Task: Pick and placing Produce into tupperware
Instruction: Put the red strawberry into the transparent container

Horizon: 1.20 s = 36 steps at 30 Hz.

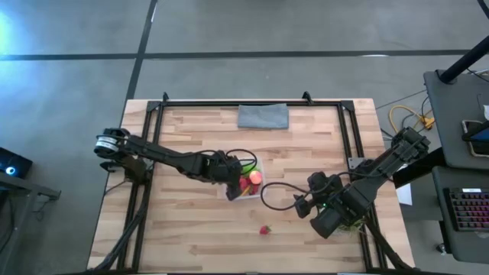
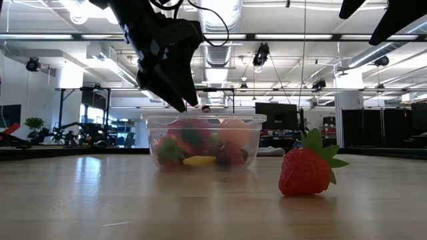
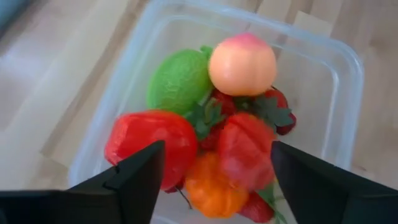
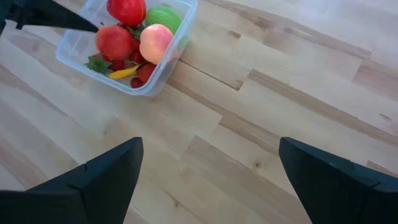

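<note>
From above, my left gripper (image 1: 231,182) hangs spread over the tupperware (image 1: 254,191), produce (image 1: 254,178) beneath; right gripper (image 1: 319,221) waits, spread. Low down, one strawberry (image 2: 306,172) lies outside; I judge it's next to fetch

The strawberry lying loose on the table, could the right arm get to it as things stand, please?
Probably yes. The strawberry lies alone on bare wood, apart from the tupperware, with nothing between it and the right pincer, which is open. The left pincer hovers over the tupperware, clear of that path.
</note>
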Motion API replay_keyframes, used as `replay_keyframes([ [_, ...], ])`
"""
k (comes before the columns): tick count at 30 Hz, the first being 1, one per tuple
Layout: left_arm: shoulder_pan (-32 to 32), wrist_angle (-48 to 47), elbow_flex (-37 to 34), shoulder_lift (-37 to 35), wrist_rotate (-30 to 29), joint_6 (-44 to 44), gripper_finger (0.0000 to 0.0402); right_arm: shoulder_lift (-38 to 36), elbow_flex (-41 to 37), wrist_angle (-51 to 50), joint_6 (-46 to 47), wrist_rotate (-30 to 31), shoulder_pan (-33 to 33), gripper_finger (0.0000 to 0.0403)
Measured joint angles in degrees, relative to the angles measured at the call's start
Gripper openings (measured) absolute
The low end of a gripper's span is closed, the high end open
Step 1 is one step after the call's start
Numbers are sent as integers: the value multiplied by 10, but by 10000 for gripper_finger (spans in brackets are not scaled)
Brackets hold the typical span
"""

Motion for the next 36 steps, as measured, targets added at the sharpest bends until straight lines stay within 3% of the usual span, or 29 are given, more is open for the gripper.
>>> replay_keyframes([
  [8, -11, -35, 0, -25, 35, -41, 312, 0, 0, 22, 1, -1, 0, 368],
  [16, -77, -108, 0, -85, 16, -87, 312, 12, -5, 153, -261, -104, 1, 368],
  [22, -142, -110, -9, -111, -25, -132, 312, 77, -6, 230, -406, -111, 0, 368],
  [30, -203, -180, -71, -131, -34, -212, 312, 181, 33, 249, -440, -126, 0, 368],
  [36, -239, -204, -113, -153, -34, -250, 312, 253, 88, 268, -523, -140, -1, 368],
])
